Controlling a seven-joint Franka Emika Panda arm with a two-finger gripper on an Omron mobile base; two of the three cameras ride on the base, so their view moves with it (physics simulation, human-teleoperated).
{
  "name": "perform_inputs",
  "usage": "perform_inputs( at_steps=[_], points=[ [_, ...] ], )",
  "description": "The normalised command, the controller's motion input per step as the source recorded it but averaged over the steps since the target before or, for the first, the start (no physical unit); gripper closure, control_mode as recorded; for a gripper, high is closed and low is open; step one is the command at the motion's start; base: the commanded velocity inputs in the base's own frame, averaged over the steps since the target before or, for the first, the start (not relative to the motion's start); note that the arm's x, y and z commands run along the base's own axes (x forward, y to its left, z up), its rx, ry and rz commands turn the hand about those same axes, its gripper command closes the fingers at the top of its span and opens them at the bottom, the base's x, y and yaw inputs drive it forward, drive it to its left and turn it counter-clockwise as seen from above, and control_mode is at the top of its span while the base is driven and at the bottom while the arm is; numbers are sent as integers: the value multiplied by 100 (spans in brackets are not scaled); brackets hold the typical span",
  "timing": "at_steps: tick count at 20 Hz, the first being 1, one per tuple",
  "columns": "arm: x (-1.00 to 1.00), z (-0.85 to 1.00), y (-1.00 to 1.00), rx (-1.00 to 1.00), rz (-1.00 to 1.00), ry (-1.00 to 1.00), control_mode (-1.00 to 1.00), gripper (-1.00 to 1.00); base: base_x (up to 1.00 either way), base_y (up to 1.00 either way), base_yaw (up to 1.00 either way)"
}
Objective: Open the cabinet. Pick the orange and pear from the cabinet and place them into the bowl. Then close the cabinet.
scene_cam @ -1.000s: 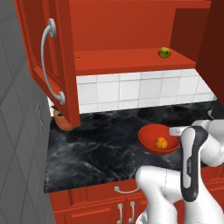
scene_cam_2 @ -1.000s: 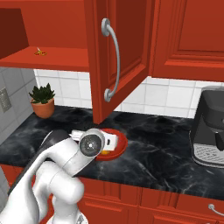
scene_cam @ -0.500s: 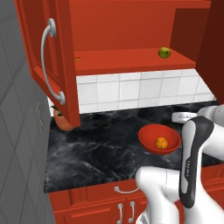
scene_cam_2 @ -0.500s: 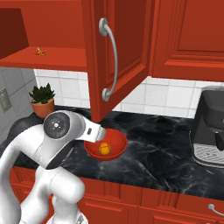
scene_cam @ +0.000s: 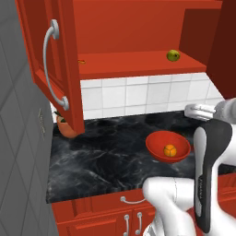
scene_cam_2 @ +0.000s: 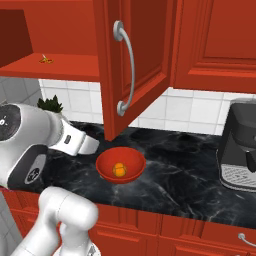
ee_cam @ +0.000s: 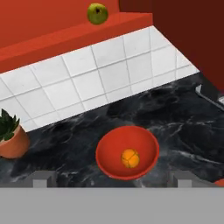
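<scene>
The cabinet (scene_cam: 133, 64) stands open, its left door (scene_cam: 50, 69) swung out, and its right door (scene_cam_2: 140, 65) hangs over the counter. On its shelf sits the yellow-green pear (scene_cam: 173, 56), also high in the hand view (ee_cam: 97, 13). The red bowl (scene_cam: 154, 140) rests on the black counter with the orange (scene_cam: 169, 150) inside it. My gripper (scene_cam: 191, 110) hovers above and in front of the bowl, open and empty. In the hand view the gripper (ee_cam: 113, 179) looks down on the bowl (ee_cam: 105, 148) and the orange (ee_cam: 130, 158).
A terracotta pot with a green plant (ee_cam: 11, 140) stands at the counter's left by the tiled wall. A coffee machine (scene_cam_2: 240, 145) occupies the right end. A small yellow scrap (scene_cam_2: 46, 60) lies on the cabinet shelf. Red base cabinets (scene_cam: 129, 216) run below.
My hand has risen from just over the bowl and drawn back from the wall. The orange stays in the bowl, and the jaws stay open.
</scene>
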Motion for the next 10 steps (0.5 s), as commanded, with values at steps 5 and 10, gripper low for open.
perform_inputs(
  at_steps=[5,10],
  points=[
    [-21,99,23,-4,-16,-22,-100,-100,0,0,0],
    [2,87,10,-3,-12,-24,-100,-100,0,0,0]
  ],
)
